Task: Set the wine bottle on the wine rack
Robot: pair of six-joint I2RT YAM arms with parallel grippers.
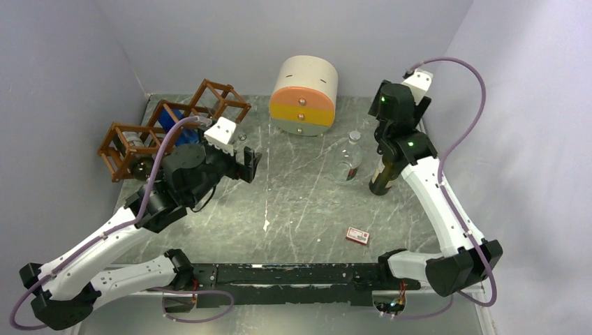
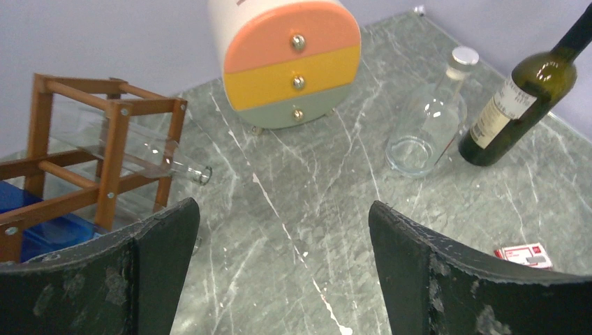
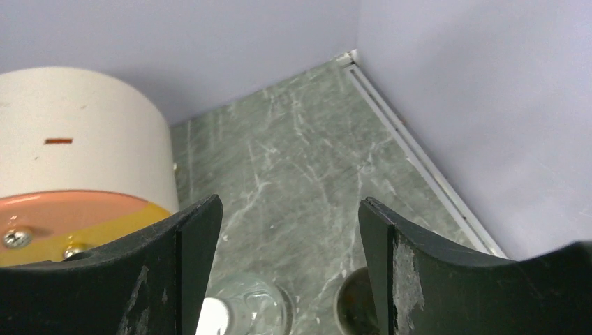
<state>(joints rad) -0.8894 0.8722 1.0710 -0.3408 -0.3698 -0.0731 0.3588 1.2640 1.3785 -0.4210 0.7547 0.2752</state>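
Dark green glass wine bottle with cream label (image 2: 520, 105) stands upright on the grey marbled worktop (image 1: 300, 202), right side, well apart from the rack. Not racked yet, so the task is barely begun.

Right tool (image 3: 287, 202) sits over the bottle's top, pointing mostly sideways. Its jaws are apart with nothing pinched, and a dark round shape low between the fingers is probably the bottle's body. A nearly level approach makes sense, since the neck is the only narrow part to grab.

Reddish-brown wooden lattice wine rack (image 1: 174, 125) is at the far left. It has a clear glass bottle (image 2: 153, 157) lying in one cell and something blue in another.

Left tool (image 2: 283, 206) hangs just beside the rack, wide open and empty, facing the bottles. It looks placed to receive a handover, as the rack is far from the right arm.

In the bottle's path are a clear capped glass bottle (image 1: 349, 160) just beside it (knock risk), a round cream cabinet with orange, yellow and grey-green drawers (image 1: 304, 98), and a small red-white box (image 1: 357, 236).
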